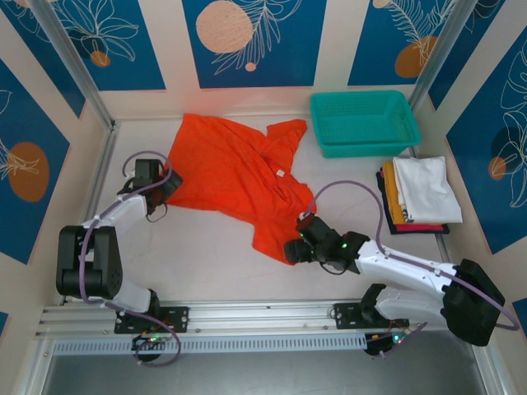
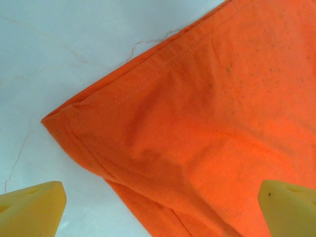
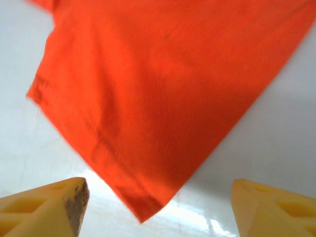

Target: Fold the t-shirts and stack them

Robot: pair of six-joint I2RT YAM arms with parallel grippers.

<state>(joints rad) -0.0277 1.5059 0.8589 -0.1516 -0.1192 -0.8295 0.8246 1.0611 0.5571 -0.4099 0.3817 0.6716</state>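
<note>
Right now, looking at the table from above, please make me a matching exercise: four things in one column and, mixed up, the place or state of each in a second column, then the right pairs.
Things
1. orange t-shirt
2. teal mesh basket
3. stack of folded t-shirts
4. right gripper

Places or states
A. far right corner of the table
B. jaws open, at the orange t-shirt's near corner
C. spread out unfolded, mid-table
D. right edge, just nearer than the basket, white one on top

Pairs: 1-C, 2-A, 3-D, 4-B
</note>
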